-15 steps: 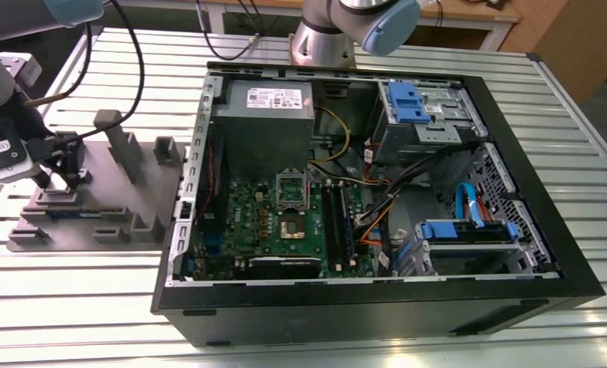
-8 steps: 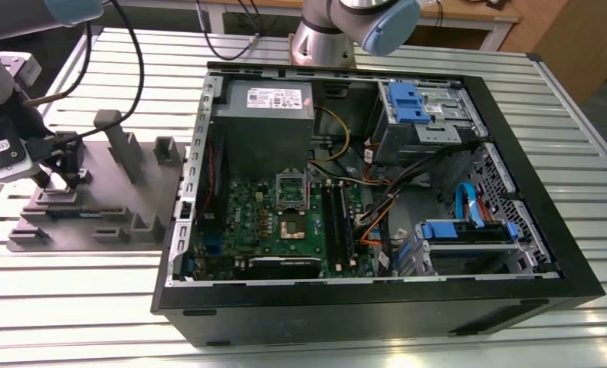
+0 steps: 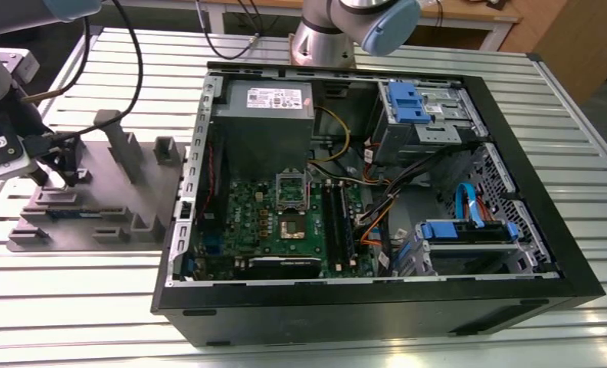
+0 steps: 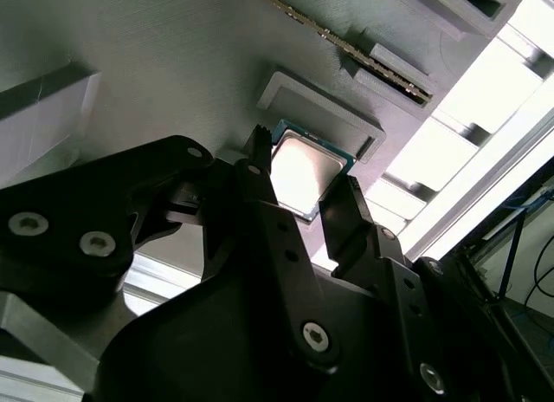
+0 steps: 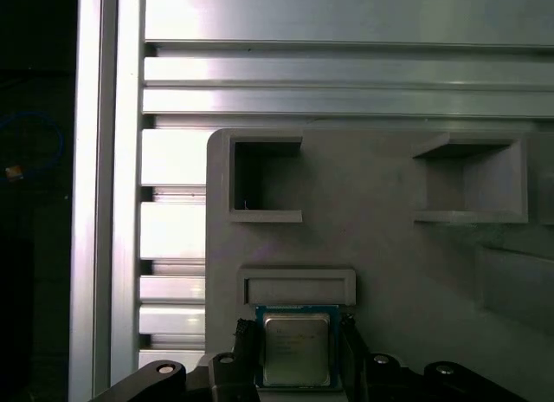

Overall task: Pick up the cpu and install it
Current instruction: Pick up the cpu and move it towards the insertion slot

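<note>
Cpu [image 5: 297, 350] flat on grey fixture [image 5: 389, 263], near its edge, just beside raised ledge [image 5: 297, 287]. Gripper [image 5: 297, 328] straddles it; clamped or not, cannot tell. Judgement: centre on opposite side edges, keep cpu level, lift straight clear of ledge.

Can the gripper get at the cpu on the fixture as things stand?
Probably yes. In the first wrist view the gripper is poised right at the cpu, which lies flat on the grey fixture with nothing over it. The raised ledge beside it looks clear of the approach.
</note>
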{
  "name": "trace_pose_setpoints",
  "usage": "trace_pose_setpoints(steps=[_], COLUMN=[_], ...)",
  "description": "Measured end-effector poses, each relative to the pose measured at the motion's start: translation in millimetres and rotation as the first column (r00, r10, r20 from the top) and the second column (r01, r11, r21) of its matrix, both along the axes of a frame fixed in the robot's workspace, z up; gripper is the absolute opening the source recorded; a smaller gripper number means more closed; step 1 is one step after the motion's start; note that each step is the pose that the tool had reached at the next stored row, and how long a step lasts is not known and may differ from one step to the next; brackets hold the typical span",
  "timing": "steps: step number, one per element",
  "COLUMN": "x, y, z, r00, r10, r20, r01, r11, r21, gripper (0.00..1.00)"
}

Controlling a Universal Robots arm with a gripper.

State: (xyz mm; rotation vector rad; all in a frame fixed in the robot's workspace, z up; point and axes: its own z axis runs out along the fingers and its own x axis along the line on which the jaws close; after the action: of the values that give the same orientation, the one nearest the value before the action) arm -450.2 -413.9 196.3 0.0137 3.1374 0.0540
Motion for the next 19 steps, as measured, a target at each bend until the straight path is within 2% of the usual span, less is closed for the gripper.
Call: trace_pose_setpoints(steps=[19], x=[0.0], y=[0.0], z=[6.8], r00=[1.0000], r10=[0.000], r20=[-0.0001], r01=[0.000], r11=[1.0000], r21=[-0.0001], gripper=[0.47])
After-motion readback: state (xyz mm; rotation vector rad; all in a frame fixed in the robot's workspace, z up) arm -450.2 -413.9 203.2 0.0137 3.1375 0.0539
